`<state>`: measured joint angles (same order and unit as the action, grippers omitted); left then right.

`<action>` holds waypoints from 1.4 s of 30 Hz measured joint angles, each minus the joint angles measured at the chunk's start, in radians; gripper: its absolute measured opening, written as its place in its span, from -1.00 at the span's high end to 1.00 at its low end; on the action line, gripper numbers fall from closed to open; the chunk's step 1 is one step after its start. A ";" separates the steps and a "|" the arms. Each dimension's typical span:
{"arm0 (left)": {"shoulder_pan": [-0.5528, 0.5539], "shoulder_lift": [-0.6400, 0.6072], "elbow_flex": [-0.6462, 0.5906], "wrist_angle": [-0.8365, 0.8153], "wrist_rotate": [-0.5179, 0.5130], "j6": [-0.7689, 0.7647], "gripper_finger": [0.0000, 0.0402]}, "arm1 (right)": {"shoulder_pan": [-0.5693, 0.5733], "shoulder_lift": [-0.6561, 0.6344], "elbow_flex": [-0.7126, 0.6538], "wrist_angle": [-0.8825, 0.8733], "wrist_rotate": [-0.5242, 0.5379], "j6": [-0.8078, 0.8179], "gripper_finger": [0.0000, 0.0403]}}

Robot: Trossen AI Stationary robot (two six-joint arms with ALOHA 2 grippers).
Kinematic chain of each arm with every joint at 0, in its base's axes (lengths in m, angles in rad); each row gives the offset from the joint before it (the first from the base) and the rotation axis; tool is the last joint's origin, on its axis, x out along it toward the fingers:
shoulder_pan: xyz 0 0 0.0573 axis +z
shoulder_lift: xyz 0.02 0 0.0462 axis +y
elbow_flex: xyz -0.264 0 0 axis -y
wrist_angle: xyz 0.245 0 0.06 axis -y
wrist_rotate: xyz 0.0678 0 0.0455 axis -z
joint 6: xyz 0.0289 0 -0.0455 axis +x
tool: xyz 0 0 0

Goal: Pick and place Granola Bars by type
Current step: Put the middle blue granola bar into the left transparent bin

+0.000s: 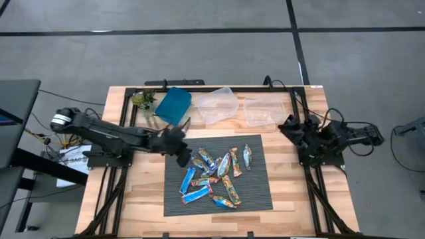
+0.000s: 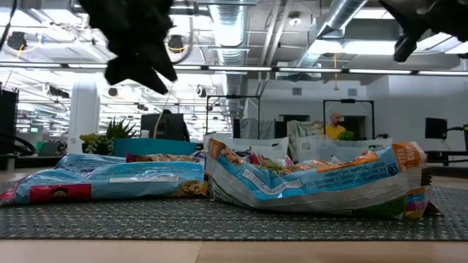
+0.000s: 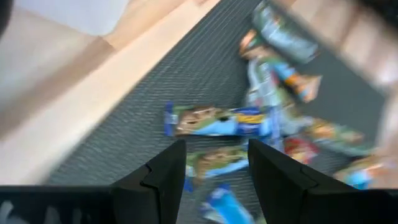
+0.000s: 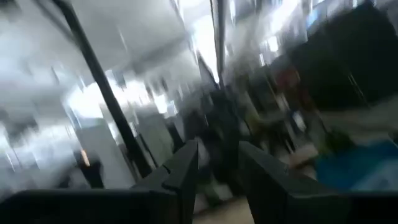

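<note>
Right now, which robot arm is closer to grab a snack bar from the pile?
Left. The left gripper hangs open at the mat's corner, right beside the granola bars. The right gripper is off the mat by the table's right edge, pointing left and slightly up.

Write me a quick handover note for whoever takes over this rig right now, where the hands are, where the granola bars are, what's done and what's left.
Left hand: open, empty, above the mat's left edge beside the granola bars.
Right hand: open, empty, moving at the table's right side.
Bars: all in one loose mixed pile on the mat.
Teal bin and two clear bins at the back: no bars seen inside.
Done: nothing sorted.
Left: every bar, by type.
</note>
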<state>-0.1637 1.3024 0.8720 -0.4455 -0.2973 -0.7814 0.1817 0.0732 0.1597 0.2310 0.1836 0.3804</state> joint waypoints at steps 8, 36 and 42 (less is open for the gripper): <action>0.023 0.284 0.254 -0.194 0.098 0.505 0.18 | 0.012 0.425 0.335 -0.459 0.007 -0.120 0.47; 0.006 0.569 0.283 -0.047 0.222 0.977 0.19 | 0.015 0.745 0.496 -0.592 -0.003 -0.083 0.47; 0.006 0.598 0.298 -0.039 0.213 0.935 0.40 | 0.015 0.744 0.496 -0.582 -0.009 -0.044 0.47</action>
<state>-0.1574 1.9001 1.1701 -0.4843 -0.0845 0.1533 0.1963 0.8169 0.6556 -0.3508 0.1743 0.3365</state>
